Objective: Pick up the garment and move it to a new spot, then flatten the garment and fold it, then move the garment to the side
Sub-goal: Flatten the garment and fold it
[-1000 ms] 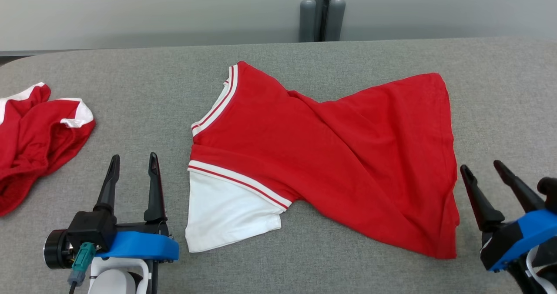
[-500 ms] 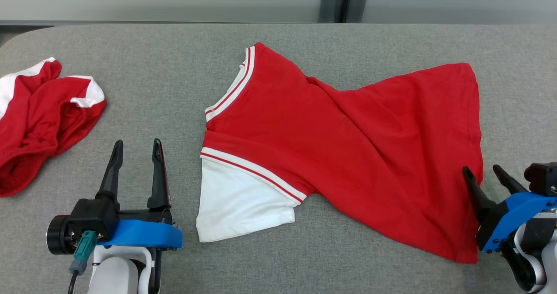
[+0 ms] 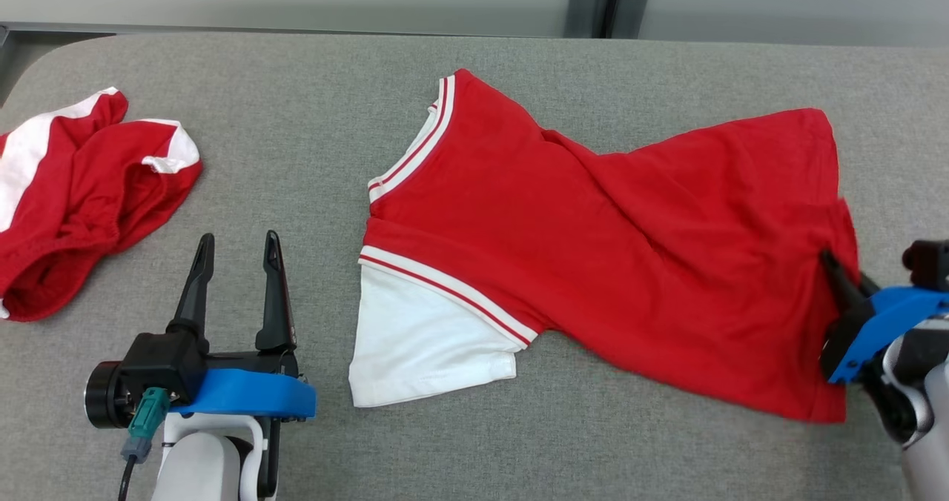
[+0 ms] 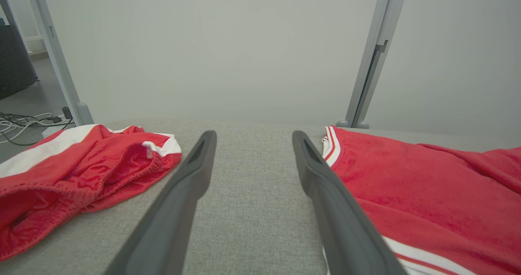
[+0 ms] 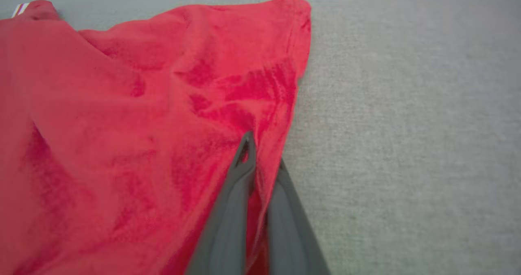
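Garment [image 3: 593,249], red with a white sleeve and striped trim, lies twisted across the middle and right of the tabletop [image 3: 296,115]. Right gripper [image 3: 841,275] is pinched tight on its hem edge, likely to lift it toward a new spot. Left gripper [image 3: 239,236] hovers with jaws spread, idle beside a second crumpled red garment [image 3: 81,190]. Grey woven fabric covers the tabletop; pale wall panels [image 4: 244,43] and a grey post [image 4: 374,55] stand behind.

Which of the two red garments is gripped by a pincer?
The spread-out shirt with the white sleeve, in the middle: the right pincer is shut on its right edge. The crumpled garment at the left lies untouched.
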Robot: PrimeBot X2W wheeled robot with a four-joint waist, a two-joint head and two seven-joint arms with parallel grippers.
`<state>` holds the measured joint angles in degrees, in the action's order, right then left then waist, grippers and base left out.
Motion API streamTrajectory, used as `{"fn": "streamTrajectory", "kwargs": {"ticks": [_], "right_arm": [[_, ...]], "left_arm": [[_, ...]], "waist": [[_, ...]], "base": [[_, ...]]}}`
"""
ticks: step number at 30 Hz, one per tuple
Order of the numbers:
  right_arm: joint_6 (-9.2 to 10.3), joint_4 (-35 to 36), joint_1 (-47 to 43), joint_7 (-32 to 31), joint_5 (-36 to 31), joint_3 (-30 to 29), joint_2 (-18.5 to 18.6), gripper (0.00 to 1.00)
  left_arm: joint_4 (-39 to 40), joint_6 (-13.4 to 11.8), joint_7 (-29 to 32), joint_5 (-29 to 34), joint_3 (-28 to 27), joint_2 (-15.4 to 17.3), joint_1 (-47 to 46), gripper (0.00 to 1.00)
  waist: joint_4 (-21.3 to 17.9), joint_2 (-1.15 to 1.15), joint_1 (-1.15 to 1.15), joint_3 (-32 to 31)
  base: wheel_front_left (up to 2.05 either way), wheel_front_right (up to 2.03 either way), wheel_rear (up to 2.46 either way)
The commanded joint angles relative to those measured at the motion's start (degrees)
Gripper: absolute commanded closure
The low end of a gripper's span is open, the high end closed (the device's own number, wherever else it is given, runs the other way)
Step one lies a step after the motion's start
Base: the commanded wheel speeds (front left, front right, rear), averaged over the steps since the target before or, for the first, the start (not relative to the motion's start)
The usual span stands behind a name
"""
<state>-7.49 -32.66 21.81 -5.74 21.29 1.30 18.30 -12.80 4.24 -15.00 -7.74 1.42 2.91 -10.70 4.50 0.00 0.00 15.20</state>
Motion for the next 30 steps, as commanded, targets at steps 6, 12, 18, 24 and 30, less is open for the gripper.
{"fn": "streamTrajectory", "kwargs": {"ticks": [6,12,18,24,30], "right_arm": [[0.00,-6.1,9.1,3.7,1.2,-0.6,3.8,1.00],[0.00,-15.0,16.4,6.7,2.1,-1.4,5.5,1.00],[-0.01,-22.7,21.0,11.4,1.8,0.1,4.9,0.00],[-0.01,-25.5,22.5,18.8,1.7,2.1,4.6,0.00],[-0.01,-17.8,18.9,21.0,1.2,0.4,4.2,0.00]], "left_arm": [[0.0,-0.2,-0.3,-0.5,0.3,0.0,-1.1,0.00],[-0.1,-0.4,-0.3,-1.1,0.9,0.0,-1.5,0.00],[0.0,-0.7,-0.3,-1.2,1.2,0.0,-1.4,0.00],[-0.4,-0.5,-0.3,-0.5,0.5,0.0,-0.8,0.00],[0.0,-0.2,-0.3,0.8,-1.0,0.0,0.8,0.00]], "waist": [[1.1,0.00,0.00,0.4],[2.8,0.00,0.00,0.9],[3.4,0.00,0.00,1.3],[2.2,0.00,0.00,-0.1],[-0.5,0.00,0.00,-2.6]], "base": [[0.00,0.00,0.00],[0.00,0.00,0.00],[0.00,0.00,0.00],[0.00,0.00,0.00],[0.00,0.00,0.00]]}}
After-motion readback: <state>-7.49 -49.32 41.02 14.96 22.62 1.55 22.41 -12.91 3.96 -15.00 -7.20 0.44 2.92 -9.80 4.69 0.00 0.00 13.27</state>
